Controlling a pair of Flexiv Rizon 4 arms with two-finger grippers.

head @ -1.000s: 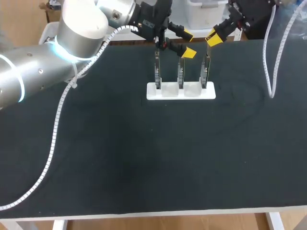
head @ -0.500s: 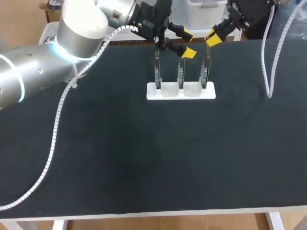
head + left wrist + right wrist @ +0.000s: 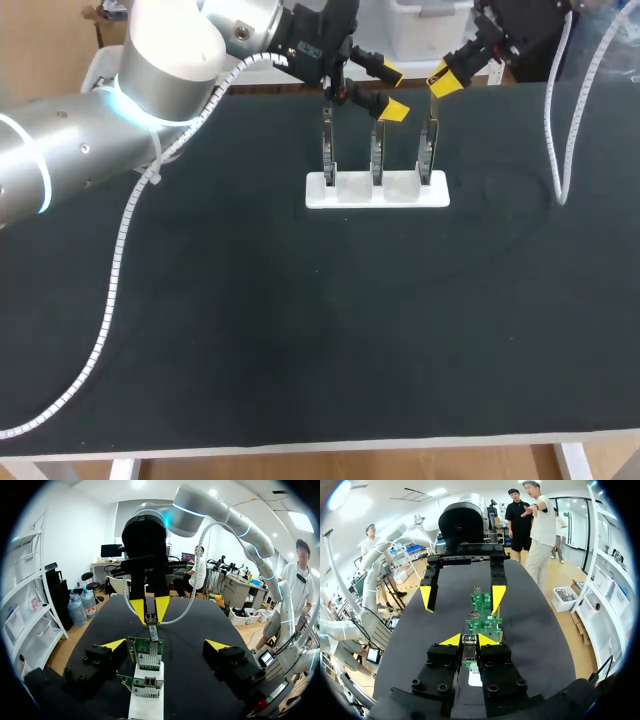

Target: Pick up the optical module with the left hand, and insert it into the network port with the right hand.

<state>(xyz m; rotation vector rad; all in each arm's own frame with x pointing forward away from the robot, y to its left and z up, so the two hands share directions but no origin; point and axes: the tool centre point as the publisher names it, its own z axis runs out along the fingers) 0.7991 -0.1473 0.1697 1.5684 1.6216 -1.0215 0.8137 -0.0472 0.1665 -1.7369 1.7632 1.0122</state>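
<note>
In the head view the table bears a white holder with three circuit boards standing upright in a row. Above them the left gripper hangs near the middle board. The right gripper hangs over the end board on its own side. What either one holds is too small to tell from here.

The wrist views show more. In the right wrist view, the right gripper is closed tight on the optical module, just above the nearest board. Whether the module has entered a port I cannot tell. Farther along the row the left gripper is spread wide with nothing in it, one tip on either side of the boards.

The left wrist view looks from the other end. It shows a small metal network port on its nearest board. Beyond that, the module is pinched between the right gripper's tips.
</note>
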